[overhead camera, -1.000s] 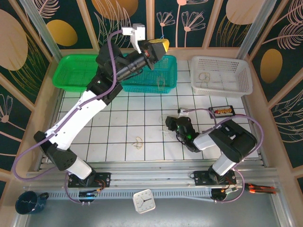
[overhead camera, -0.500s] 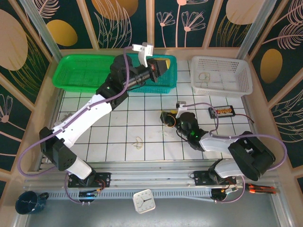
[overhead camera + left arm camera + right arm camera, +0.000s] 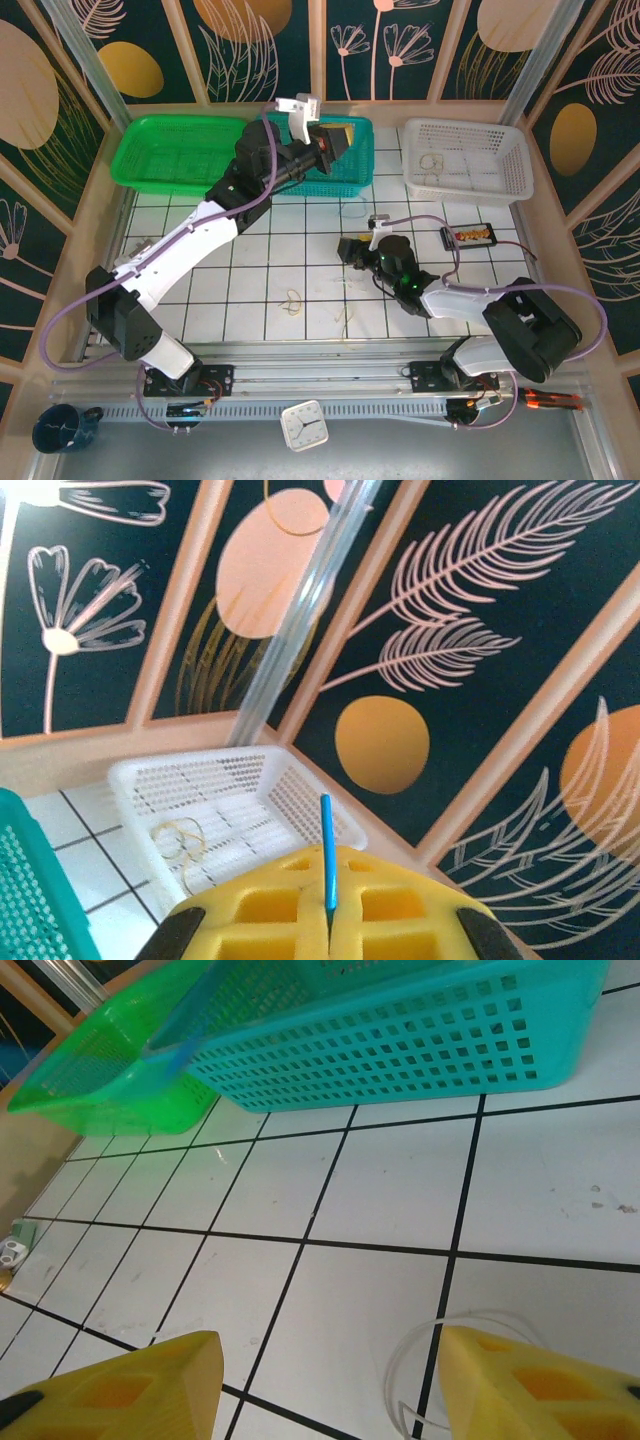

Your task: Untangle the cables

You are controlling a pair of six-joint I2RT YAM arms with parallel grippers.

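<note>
My right fingers [image 3: 130, 1375] have just spread and stand open over a pale loop [image 3: 420, 1328] on the tabletop [image 3: 250, 260]. A tan strand [image 3: 343, 320] now lies freed nearer me. Left fingers [image 3: 270, 910] stay clamped on the blue wire [image 3: 327, 845] above the teal basket [image 3: 345, 185].

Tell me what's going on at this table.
The left gripper, raised above the teal basket, is shut on a thin blue cable. The right gripper hovers low over the tiles with fingers open, a pale cable loop lying beside one finger. Tan cable loops lie loose on the tiles.
</note>
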